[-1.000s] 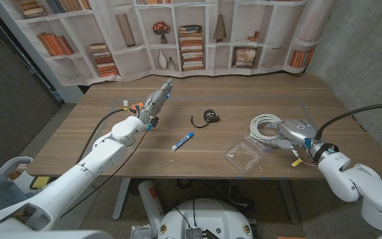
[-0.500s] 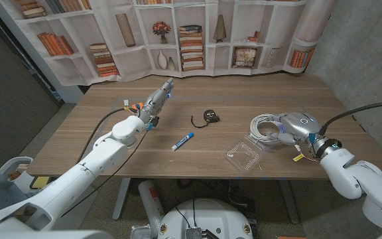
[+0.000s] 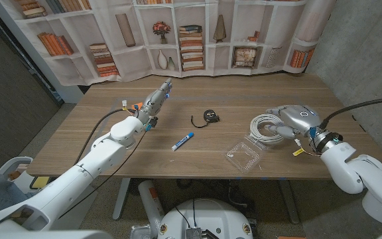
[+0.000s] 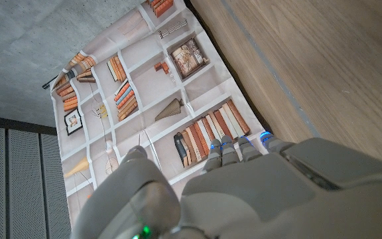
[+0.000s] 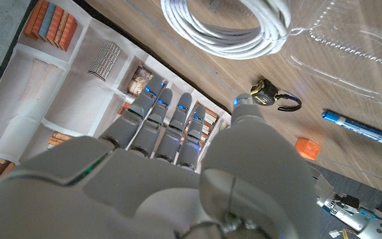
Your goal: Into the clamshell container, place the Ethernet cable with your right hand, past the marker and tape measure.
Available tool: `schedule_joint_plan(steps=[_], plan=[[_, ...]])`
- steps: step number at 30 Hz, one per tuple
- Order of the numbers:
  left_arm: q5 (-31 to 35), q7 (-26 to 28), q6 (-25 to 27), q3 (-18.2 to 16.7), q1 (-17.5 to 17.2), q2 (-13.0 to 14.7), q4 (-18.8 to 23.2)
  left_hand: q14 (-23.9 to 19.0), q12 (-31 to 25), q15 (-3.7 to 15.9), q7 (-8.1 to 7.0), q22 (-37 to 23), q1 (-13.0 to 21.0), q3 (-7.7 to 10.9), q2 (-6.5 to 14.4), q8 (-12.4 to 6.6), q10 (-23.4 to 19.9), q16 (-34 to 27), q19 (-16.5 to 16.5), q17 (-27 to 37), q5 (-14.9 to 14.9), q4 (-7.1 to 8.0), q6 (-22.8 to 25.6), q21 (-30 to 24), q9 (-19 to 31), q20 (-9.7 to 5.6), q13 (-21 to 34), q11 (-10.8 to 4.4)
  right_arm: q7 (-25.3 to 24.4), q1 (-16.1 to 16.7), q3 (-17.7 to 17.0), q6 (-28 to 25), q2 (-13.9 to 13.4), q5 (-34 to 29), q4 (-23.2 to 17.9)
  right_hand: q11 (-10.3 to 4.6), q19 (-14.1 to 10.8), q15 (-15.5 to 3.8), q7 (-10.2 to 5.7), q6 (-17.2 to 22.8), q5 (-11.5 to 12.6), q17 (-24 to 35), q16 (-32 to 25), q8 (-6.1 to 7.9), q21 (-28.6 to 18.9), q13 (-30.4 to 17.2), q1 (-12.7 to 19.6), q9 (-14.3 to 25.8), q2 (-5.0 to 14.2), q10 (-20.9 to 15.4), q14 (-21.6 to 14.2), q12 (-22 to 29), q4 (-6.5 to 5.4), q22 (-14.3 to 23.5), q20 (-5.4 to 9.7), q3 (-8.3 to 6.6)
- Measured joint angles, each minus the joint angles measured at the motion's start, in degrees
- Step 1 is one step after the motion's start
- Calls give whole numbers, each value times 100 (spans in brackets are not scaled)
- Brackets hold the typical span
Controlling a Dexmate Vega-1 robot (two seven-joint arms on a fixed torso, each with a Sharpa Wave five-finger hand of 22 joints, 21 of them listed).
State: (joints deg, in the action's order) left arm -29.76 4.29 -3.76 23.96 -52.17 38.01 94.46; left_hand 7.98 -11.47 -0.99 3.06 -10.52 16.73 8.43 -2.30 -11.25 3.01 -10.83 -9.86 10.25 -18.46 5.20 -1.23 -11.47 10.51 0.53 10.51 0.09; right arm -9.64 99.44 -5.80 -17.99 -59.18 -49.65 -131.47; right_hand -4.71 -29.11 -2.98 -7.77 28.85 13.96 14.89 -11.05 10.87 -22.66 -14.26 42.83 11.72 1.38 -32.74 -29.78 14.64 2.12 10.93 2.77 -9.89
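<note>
Beside the clear clamshell container [image 3: 244,155], the white Ethernet cable [image 3: 265,127] lies coiled under the empty, loosely spread right hand [image 3: 296,120].

No legible text or labels anywhere.

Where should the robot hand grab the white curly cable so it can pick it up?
Probably on the bundled loops of the Ethernet cable at the side nearest the right robot hand, coming down from above. The coil lies flat on the table, so fingers can close around its strands there, and the clamshell container sits just beside it.
</note>
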Motion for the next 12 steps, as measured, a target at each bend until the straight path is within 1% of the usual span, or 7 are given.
schedule_joint_plan(steps=[3,8,12], plan=[[-5,-12,-24,-7,-2,2,-5,0,0,0,0,0,5,-31,6,0,0,0,0,0,0,1,0,0,0,0,0,0,49,-24,-33,59,60,-102,-34,0,0,0,0,0,13,0,0,0,0,0,-6,0,6,0,0,0,0,0,0,0],[-15,-40,-61,-13,1,-1,-46,0,0,0,0,0,6,-31,6,0,0,0,0,0,0,1,0,0,0,0,0,0,112,-121,-82,166,212,-249,-94,0,0,0,0,0,12,0,0,0,18,0,-21,0,22,0,0,0,-23,0,0,-23],[-26,-73,-100,-16,16,-13,-94,0,0,0,0,0,5,-31,6,0,0,0,0,0,0,1,0,0,0,0,0,0,146,-198,-84,230,307,-340,-119,22,0,0,0,0,13,1,0,0,21,1,-21,0,22,-23,0,0,-47,0,0,1]])
